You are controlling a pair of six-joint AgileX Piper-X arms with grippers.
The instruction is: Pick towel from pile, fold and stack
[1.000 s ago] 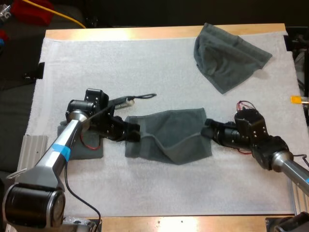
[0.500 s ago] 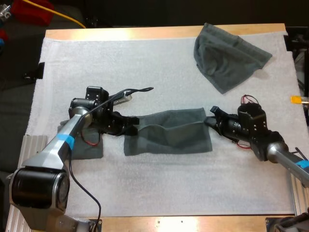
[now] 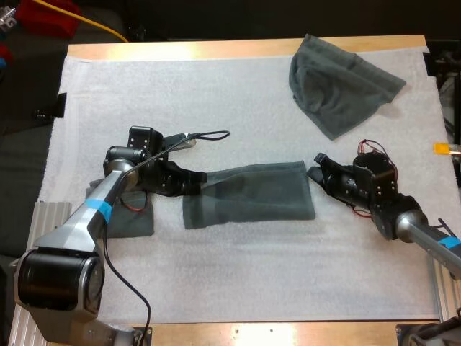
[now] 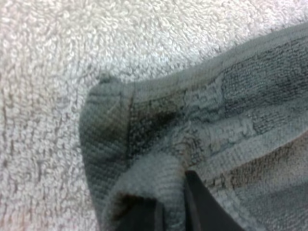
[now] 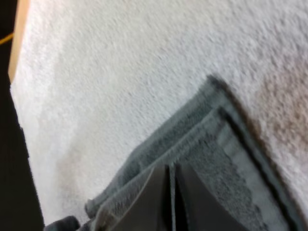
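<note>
This is a robot test bench in a lab or workshop, not a home. A left arm and a right arm, both bare metal robot arms, work at a wooden table topped with a white mat, and a ribbed aluminium rail runs at its near left corner. Plain grey-green cloths lie on the mat: a flat towel, a crumpled towel and a folded towel. A yellow cable trails past the far left corner.

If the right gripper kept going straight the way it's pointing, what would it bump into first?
The middle towel: the right gripper pinches its end. Beyond that, probably the left gripper at the other end.
</note>
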